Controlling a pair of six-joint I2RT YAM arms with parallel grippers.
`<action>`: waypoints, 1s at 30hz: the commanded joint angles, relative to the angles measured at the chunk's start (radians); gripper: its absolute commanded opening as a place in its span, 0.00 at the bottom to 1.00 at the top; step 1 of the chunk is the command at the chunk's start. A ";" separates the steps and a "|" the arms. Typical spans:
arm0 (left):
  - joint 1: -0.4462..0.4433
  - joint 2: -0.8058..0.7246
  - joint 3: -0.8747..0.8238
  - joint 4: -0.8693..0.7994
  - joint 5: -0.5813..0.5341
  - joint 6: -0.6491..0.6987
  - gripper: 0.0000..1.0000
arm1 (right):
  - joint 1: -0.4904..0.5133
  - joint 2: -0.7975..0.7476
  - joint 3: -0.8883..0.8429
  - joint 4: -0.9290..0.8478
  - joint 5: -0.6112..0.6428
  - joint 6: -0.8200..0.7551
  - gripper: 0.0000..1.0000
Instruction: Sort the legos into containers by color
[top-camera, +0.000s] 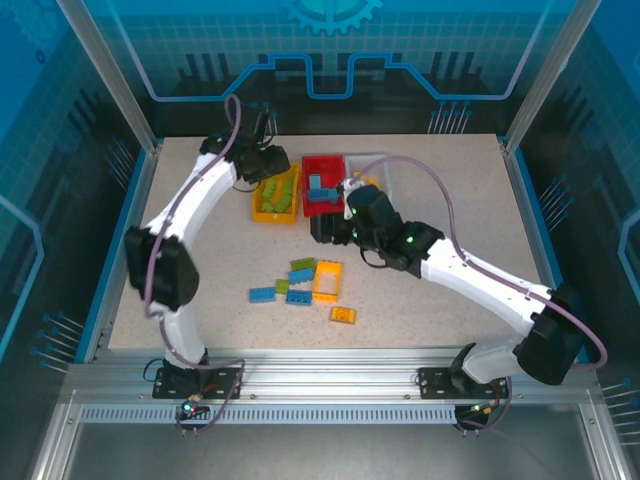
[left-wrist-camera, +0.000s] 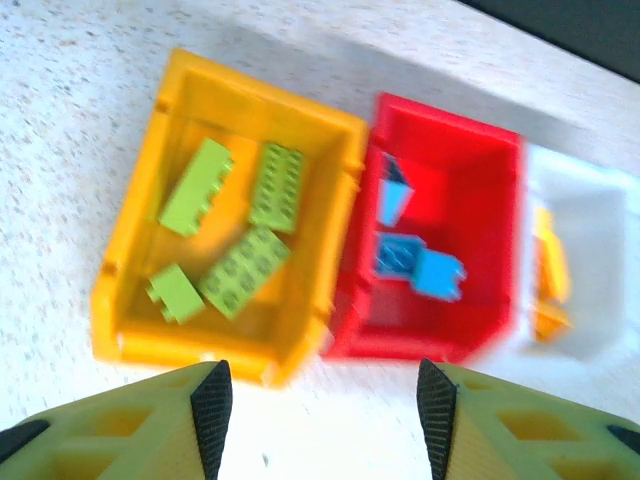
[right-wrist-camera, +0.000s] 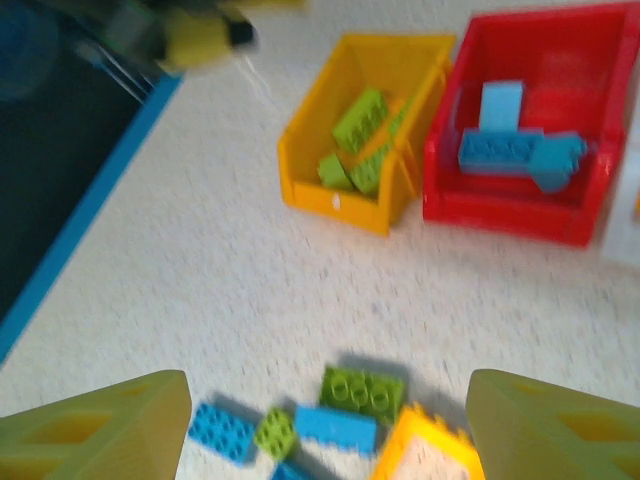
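Loose legos (top-camera: 300, 282): a small heap on the speckled tabletop (top-camera: 230, 320), well in front of the red bin (top-camera: 330, 165), with blue, green & orange-yellow mixed. Right wrist view, blurred: a green brick (right-wrist-camera: 362, 391) on the heap's side nearest the red bin, a blue brick (right-wrist-camera: 335, 428) touching it, a small green one (right-wrist-camera: 274, 434) next, then another blue (right-wrist-camera: 222, 432). An orange-yellow frame piece (top-camera: 327, 281) sits at the heap's right edge. One orange brick (top-camera: 343, 315) lies a bit apart, farthest from the red bin.

Red bin holds blue bricks (left-wrist-camera: 418, 268), two or three, hard to tell through the blur. Yellow bin (left-wrist-camera: 125, 290) touches the red bin's left side, four green bricks (left-wrist-camera: 244, 271) inside. White bin (left-wrist-camera: 590, 220) is tight vs. the red bin's right side, orange-yellow pieces (left-wrist-camera: 550, 280) in it.

Left gripper (left-wrist-camera: 324, 405) hovers over the far end of the yellow bin, jaws spread wide, nothing betw. them. Right gripper (right-wrist-camera: 328, 400) hangs betw. the red bin and the heap, jaws wide apart, empty, pointing down at the bricks.
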 joint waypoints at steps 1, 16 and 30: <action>-0.081 -0.204 -0.204 0.103 0.060 -0.040 0.55 | 0.079 -0.030 -0.087 -0.209 0.117 0.096 0.71; -0.427 -0.864 -0.886 0.193 0.055 -0.217 0.54 | 0.024 0.324 -0.066 -0.175 -0.074 0.391 0.47; -0.433 -0.886 -0.896 0.206 0.053 -0.226 0.53 | -0.017 0.426 -0.004 -0.202 -0.016 0.409 0.17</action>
